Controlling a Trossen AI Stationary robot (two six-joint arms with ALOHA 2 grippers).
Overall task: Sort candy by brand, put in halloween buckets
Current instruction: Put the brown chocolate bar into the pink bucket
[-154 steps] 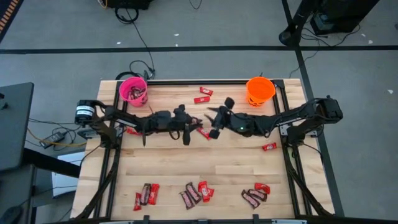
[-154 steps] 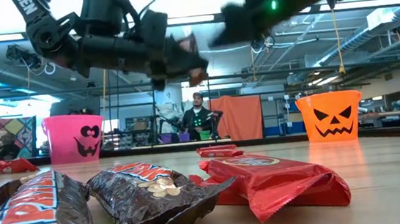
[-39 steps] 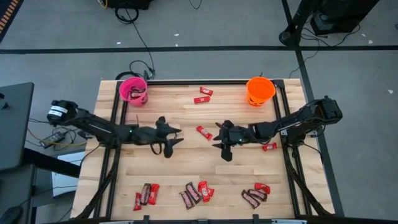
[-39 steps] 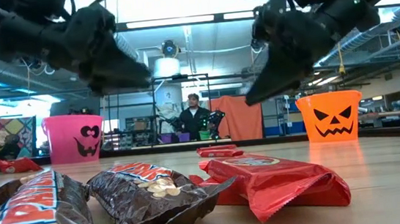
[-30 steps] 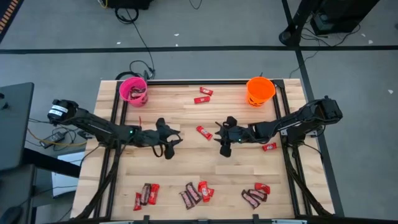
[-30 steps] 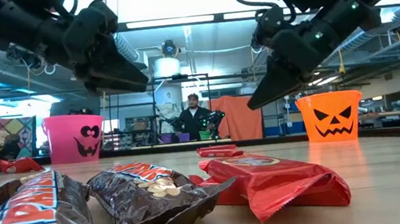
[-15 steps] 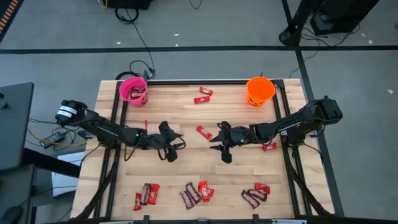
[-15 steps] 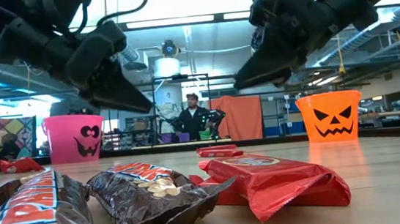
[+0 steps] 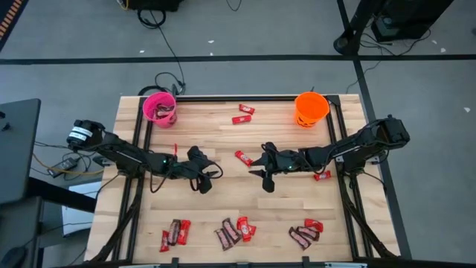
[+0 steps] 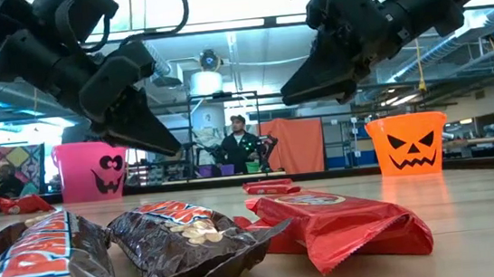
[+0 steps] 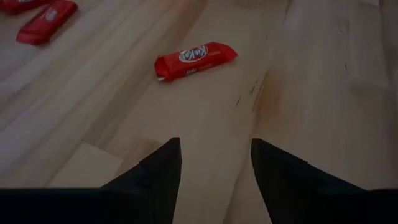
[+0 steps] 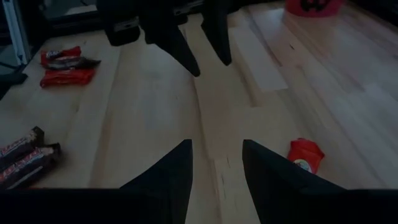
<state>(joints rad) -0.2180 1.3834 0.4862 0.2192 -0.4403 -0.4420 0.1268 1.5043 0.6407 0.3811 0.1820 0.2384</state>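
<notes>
While both jaws hang parted and empty mid-tabletop, left gripper (image 9: 201, 177) should square up over red bar (image 9: 242, 158) lying between it and right gripper (image 9: 262, 170), then drop straight.

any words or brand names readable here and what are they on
"KitKat": white logo on the red bar lying alone on the table, left wrist view.
Big red letters on the brown bar nearest the low camera: partly cut off, not readable.
Print on the red bar beside it: too blurred.
No words on the pink bucket or orange bucket, only jack-o'-lantern faces.
</notes>
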